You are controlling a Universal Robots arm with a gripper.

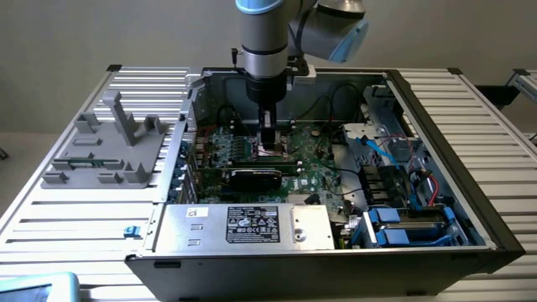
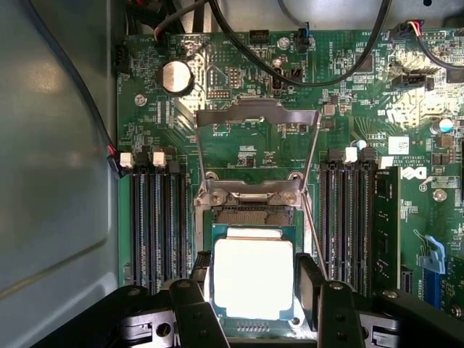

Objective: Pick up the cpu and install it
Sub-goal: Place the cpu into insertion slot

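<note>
While it sits over the open socket [image 2: 250,215], the cpu [image 2: 254,279] is pinched between the jaws.

One edge of the cpu [image 2: 254,279] hides behind the pincer [image 2: 255,270], itself cut off at the picture's edge. That it grips seems clear.

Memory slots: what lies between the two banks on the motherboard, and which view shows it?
The wrist view shows it: the socket, its metal frame swung open, and the cpu at the socket.
</note>
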